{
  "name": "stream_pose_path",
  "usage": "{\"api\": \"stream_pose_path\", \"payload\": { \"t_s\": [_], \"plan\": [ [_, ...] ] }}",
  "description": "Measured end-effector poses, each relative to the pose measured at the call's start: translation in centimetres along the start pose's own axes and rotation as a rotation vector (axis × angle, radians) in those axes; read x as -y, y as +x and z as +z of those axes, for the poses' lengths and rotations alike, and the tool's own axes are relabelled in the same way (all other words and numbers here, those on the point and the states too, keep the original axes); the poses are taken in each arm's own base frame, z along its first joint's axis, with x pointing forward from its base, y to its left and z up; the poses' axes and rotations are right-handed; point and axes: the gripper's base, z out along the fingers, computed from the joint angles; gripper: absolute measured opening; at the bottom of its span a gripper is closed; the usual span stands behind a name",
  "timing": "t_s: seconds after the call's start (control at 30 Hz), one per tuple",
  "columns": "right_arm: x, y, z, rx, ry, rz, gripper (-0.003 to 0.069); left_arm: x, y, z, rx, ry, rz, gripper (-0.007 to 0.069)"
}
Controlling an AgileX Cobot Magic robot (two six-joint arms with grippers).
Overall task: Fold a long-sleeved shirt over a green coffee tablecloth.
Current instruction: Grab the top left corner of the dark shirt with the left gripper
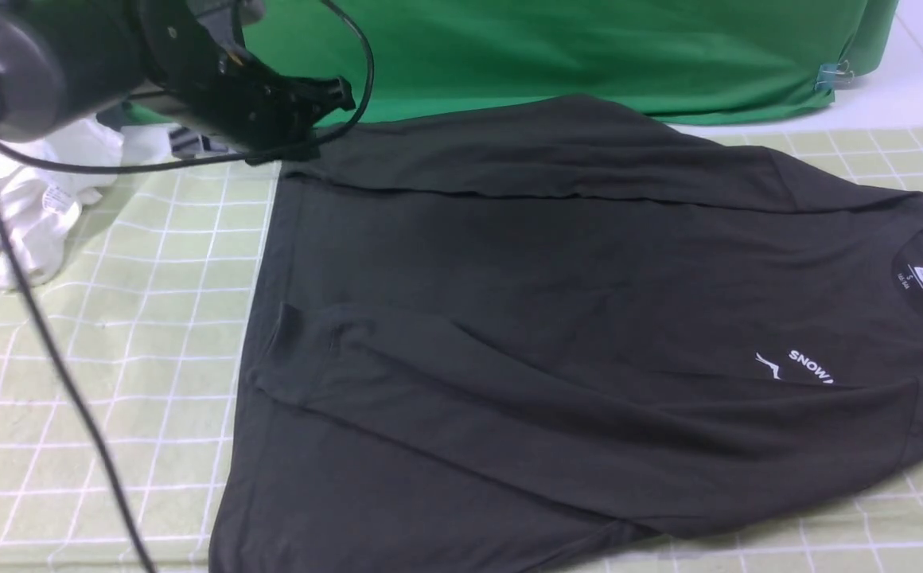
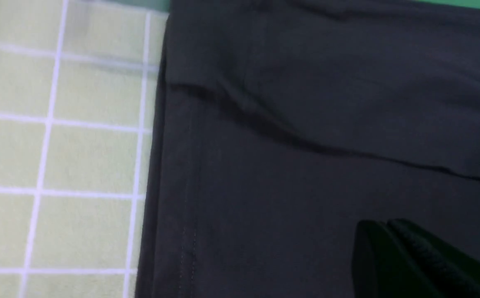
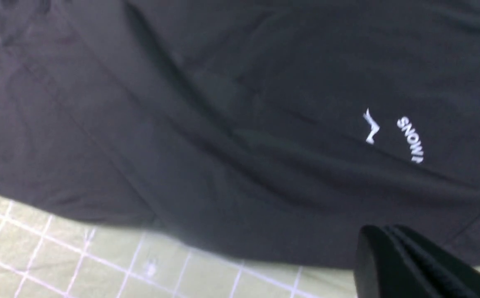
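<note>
Sleeves of the long-sleeved shirt point(image 1: 557, 318) already lie folded in across its body, so the task looks partway done, with the body folds left; the shirt lies flat on the green coffee tablecloth point(image 1: 111, 358). Its charcoal knit is soft, matte and lightly creased, against the cloth's pale weave gridded in white squares. Left gripper point(image 2: 382, 231) by the shirt's hem and right gripper point(image 3: 382, 236) near the shirt's printed chest both have fingers pressed together, gripping nothing
</note>
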Motion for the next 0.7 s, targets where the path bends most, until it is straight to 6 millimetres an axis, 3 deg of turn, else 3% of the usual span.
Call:
{"api": "stream_pose_path", "payload": {
  "t_s": [0.03,0.07,0.37,0.57,0.7],
  "plan": [
    [0.0,-0.1,0.1,-0.001,0.000,0.000,0.0008,-0.2,-0.1,0.5,-0.017,0.000,-0.019,0.0007],
    [0.1,-0.4,0.2,-0.004,-0.001,0.001,0.0010,-1.1,-0.2,2.3,-0.082,0.002,-0.078,0.0006],
    [0.5,-1.1,0.5,0.038,0.022,0.032,0.0021,-2.8,-1.8,7.3,-0.152,0.051,-0.244,0.0060],
    [0.6,-1.3,0.5,0.052,0.028,0.032,0.0034,-3.2,-1.9,9.2,-0.088,0.061,-0.291,0.0216],
    [0.6,-1.3,0.5,0.051,0.027,0.032,0.0048,-3.8,-1.5,10.6,-0.070,0.051,-0.332,0.0363]
  ]
}}
